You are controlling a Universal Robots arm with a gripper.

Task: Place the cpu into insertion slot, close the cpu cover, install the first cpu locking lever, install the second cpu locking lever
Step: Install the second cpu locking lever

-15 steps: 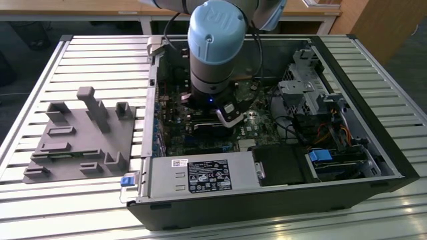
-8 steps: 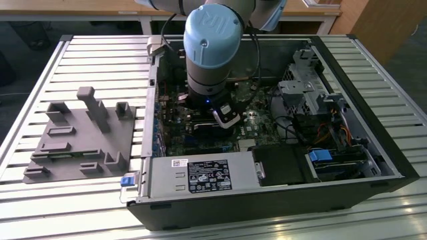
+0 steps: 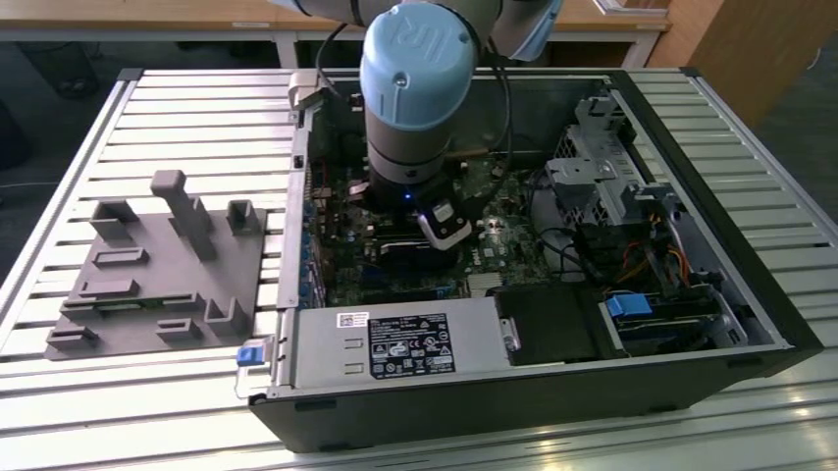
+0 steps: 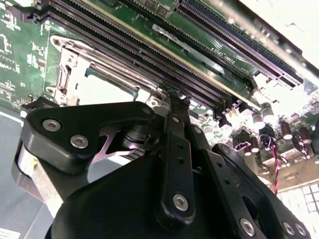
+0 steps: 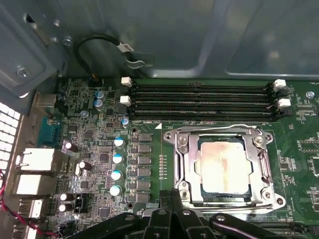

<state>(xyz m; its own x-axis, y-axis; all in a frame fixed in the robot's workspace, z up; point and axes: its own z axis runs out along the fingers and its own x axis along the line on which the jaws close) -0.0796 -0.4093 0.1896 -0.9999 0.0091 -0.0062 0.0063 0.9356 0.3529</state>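
The cpu (image 5: 223,165) lies flat in the insertion slot (image 5: 175,137), its pale metal top showing through the window of the silver cpu cover (image 5: 188,160), which lies down over it. A thin wire lever (image 5: 224,127) runs along one side of the frame and another wire lever (image 5: 272,174) along the adjacent side. My gripper (image 5: 172,200) hovers just off the socket's edge with its black fingers together, holding nothing. In the second wrist view the gripper (image 4: 175,97) ends beside the cpu cover (image 4: 75,64) and the cpu (image 4: 107,90). The arm's wrist (image 3: 416,147) stands over the motherboard.
Long black memory slots (image 5: 199,99) run beside the socket, and a row of capacitors (image 5: 117,159) stands close by. Around the board are the open case's walls, a power supply (image 3: 392,345) and a drive cage (image 3: 605,167). On the slatted table lies a grey fixture (image 3: 157,270).
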